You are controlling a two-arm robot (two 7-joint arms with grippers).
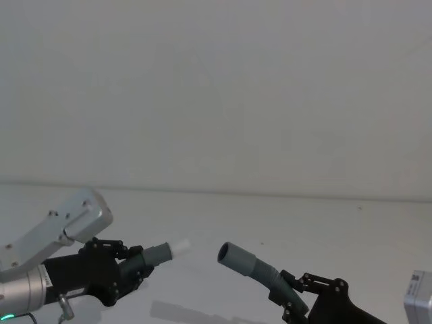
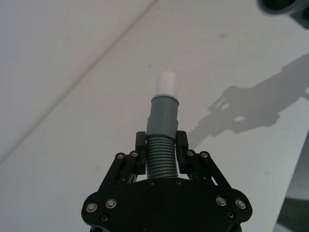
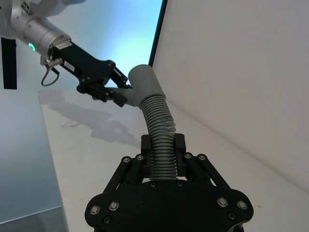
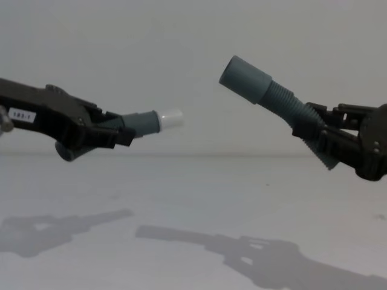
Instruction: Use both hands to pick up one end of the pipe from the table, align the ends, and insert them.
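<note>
Pipe pcs (image 4: 144, 122) (image 4: 284, 103) betw. both jaws

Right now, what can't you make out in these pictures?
Right wrist view: the open cuff hides the left gripper's white spigot.
Left wrist view: the top edge cuts off the open cuff, so alignment is unclear.
Head view: the bottom edge cuts off the right gripper's body.

R black two-finger plastic gripper (image 3: 163, 145) is clamping the ribbed section of a dark grey plastic pipe piece (image 3: 155, 121). The piece is curving up to its wide plain grey open cuff (image 3: 145, 84), above the white table (image 3: 82, 154). Farther off, L black gripper (image 3: 118, 91) on a silver arm w/ green ring light (image 3: 32, 47) is hovering just beside that cuff.
</note>
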